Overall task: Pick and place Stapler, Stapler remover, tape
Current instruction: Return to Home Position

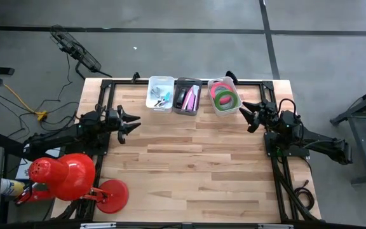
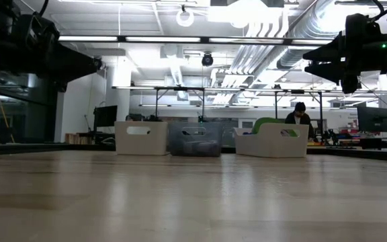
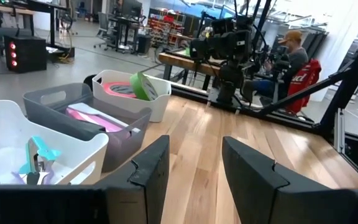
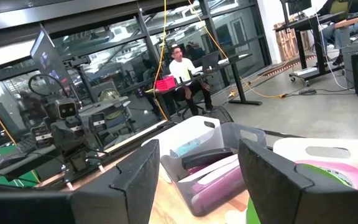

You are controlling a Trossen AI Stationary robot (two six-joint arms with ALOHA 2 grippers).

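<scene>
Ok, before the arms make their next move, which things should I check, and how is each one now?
1. Left gripper open, nothing held: ok.
2. Right gripper open, nothing held: ok.
3. Tape rolls inside right white bin: ok.
4. Staple removers inside left white bin: ok.
5. Grey bin holding staplers: ok; pink and dark items lie inside.
6. Both grippers apart from all three bins: ok.

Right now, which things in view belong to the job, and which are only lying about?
Job: teal claw staple remover, left white plastic bin; pink stapler, grey plastic bin; bright green tape ring, pink-red tape ring, right white plastic bin.
Lying about: red dome desk lamp; yellow floor cable.
</scene>
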